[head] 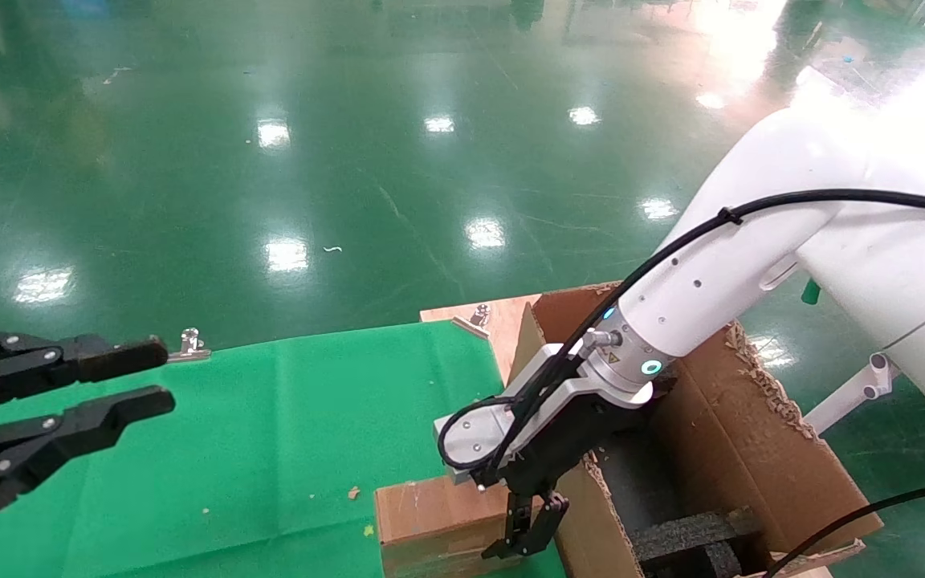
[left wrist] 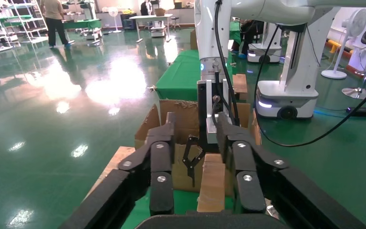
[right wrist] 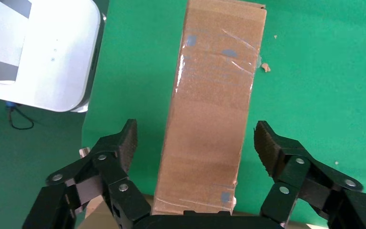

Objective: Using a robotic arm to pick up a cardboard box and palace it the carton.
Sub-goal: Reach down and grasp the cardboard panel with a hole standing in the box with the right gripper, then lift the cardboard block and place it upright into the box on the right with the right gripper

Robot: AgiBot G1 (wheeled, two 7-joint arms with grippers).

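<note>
The small flat cardboard box (head: 430, 514) lies on the green cloth beside the carton (head: 751, 433), whose ragged-rimmed walls hold black foam inserts (head: 687, 534). My right gripper (head: 531, 534), on the white arm with the green ring, hangs over the box's end nearest the carton. In the right wrist view the taped box (right wrist: 214, 109) lies between the open fingers of this gripper (right wrist: 196, 139), which stand apart from its sides. My left gripper (head: 149, 377) is only slightly open and empty at the far left. The left wrist view shows the left gripper (left wrist: 196, 126), the box (left wrist: 213, 183) and the carton (left wrist: 181, 114).
A green cloth (head: 270, 433) covers the table. A wooden board (head: 503, 317) sticks out behind the carton's near wall. A metal clamp (head: 189, 343) sits at the cloth's far edge. Shiny green floor lies beyond. A black cable (head: 872, 506) runs past the carton.
</note>
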